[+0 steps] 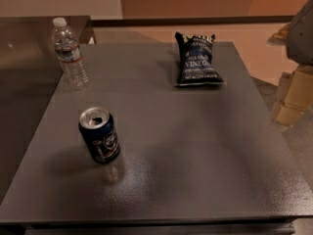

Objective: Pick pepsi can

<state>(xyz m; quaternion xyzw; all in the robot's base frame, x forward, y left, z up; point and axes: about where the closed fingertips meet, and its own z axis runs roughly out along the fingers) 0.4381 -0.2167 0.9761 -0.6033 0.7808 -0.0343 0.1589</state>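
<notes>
Nearest the camera, on the dark grey matte table (195, 151), stands the pepsi can (99, 134), a small dark blue drink can with a silver top and a round white-and-red logo on its side. It is upright, close to the table's left edge, somewhat nearer the near left corner than the far one, with nothing touching it. A faint reflection of it shows on the table top just in front.

Behind it, at the left edge near the far left corner, stands a clear plastic water bottle (70, 53) with a white cap and a paper label, upright and well apart from the can.

Farther right, a dark blue chip bag (197, 59) with white lettering stands upright near the far edge, right of its middle.

At the right of the view, in the air, are the pale yellow fingers of the gripper. Above them, cut by the frame past the far right corner, is a grey rounded bulk, seemingly the rest of the gripper (304, 31); it is well away from the can, and it is spread open.
</notes>
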